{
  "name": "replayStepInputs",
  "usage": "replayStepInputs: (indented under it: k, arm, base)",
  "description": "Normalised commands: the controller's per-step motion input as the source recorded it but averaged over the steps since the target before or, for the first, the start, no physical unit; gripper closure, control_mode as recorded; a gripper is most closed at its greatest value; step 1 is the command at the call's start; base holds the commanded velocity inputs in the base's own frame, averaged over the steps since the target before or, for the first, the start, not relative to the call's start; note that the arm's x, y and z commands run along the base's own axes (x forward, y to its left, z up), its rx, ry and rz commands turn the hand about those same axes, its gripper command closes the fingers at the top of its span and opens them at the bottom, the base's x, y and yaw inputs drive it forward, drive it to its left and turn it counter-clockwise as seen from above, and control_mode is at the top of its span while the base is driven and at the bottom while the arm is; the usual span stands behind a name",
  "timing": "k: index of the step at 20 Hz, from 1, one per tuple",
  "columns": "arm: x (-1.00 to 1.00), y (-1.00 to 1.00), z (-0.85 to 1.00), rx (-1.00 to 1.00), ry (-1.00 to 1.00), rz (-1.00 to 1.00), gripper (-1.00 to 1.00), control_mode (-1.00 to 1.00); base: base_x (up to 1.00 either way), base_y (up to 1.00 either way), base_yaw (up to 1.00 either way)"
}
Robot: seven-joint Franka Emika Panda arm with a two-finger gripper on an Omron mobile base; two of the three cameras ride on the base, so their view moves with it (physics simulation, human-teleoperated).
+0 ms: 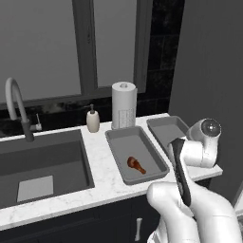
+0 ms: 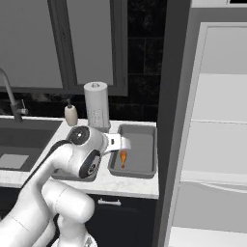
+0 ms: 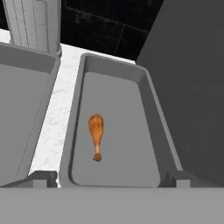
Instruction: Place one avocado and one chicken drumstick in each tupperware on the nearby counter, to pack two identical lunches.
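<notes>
I see the two-finger gripper (image 3: pixel 109 178) spread wide, holding nothing, above the right shallow grey rectangular tray (image 3: pixel 144 83); the small orange-brown drumstick (image 3: pixel 96 134) lies inside at 12 o'clock from the fingertips; I would retract straight up, avoiding the tray rim

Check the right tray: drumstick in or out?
In. The drumstick lies flat on the floor of the right tray, and the open gripper above holds nothing. No avocado there yet.
</notes>
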Motion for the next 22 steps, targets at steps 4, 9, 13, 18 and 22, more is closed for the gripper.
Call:
replayStepInputs:
  k: [4, 9, 13, 18, 22]
  arm:
    - [-0.48, 0.48, 1.0, 0.09, 0.0, -0.02, -1.0, -1.0]
    - [-0.45, 0.43, 1.0, 0.15, 0.02, 0.0, -1.0, -1.0]
    - [-0.55, 0.4, 0.99, 0.12, 0.03, 0.0, -1.0, -1.0]
    - [-0.59, 0.14, 0.54, 0.07, 0.03, -0.09, -1.0, -1.0]
    - [-0.66, 0.0, 0.3, 0.1, 0.01, -0.15, -1.0, -1.0]
  base:
    - [0.0, 0.0, 0.0]
    - [0.0, 0.0, 0.0]
    - [0.0, 0.0, 0.0]
    - [0.0, 0.0, 0.0]
    - [0.0, 0.0, 0.0]
